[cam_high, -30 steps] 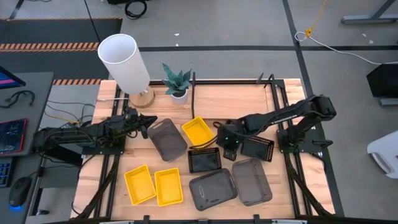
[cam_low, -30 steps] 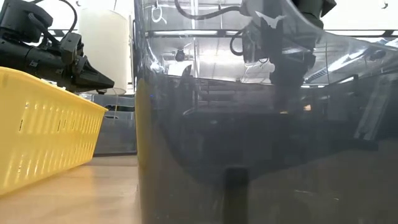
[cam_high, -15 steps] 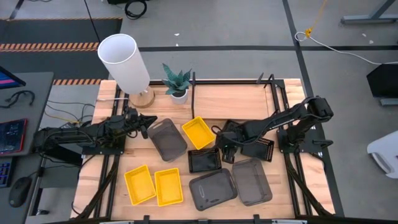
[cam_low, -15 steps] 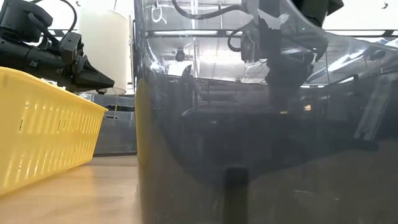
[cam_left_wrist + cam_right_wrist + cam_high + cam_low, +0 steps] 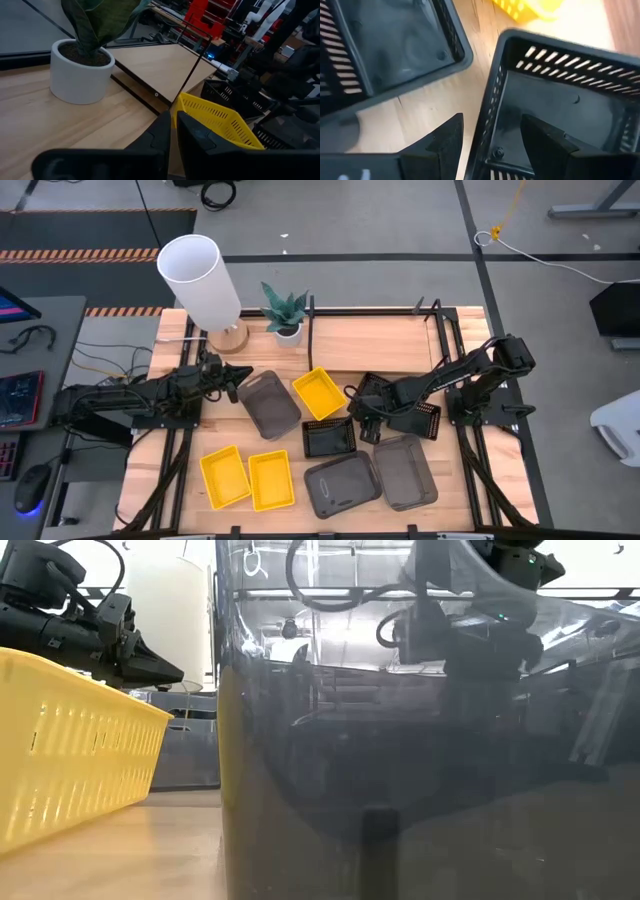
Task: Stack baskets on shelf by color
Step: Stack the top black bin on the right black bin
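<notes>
Three yellow baskets lie on the table: one [image 5: 319,393] near the shelf, two [image 5: 224,474] [image 5: 271,479] at the near left. Three dark grey baskets [image 5: 269,402] [image 5: 342,483] [image 5: 404,471] and two black perforated ones [image 5: 330,437] [image 5: 413,418] also rest flat. My right gripper [image 5: 362,418] is closing on the third black basket [image 5: 372,391], which is flat too. The shelf [image 5: 370,340] stands at the far side with nothing on it. My left gripper [image 5: 235,382] waits shut beside a grey basket. My right gripper straddles the black basket's perforated side wall [image 5: 489,117] near a corner. One finger [image 5: 545,137] is inside the basket and the other finger [image 5: 445,140] is outside. The basket sits flat on the table, not yet held.
A white plant pot [image 5: 289,332] and a tall white lamp [image 5: 203,280] stand at the far left. Black frame bars [image 5: 448,340] edge the shelf. In the low view a dark grey basket [image 5: 400,760] fills most of the picture, with a yellow one [image 5: 70,740] beside it.
My right gripper has shifted a little toward the table's left and turned, its arm sinking lower. The black basket under it has stayed on the table, and it now shows on the far side of the gripper.
</notes>
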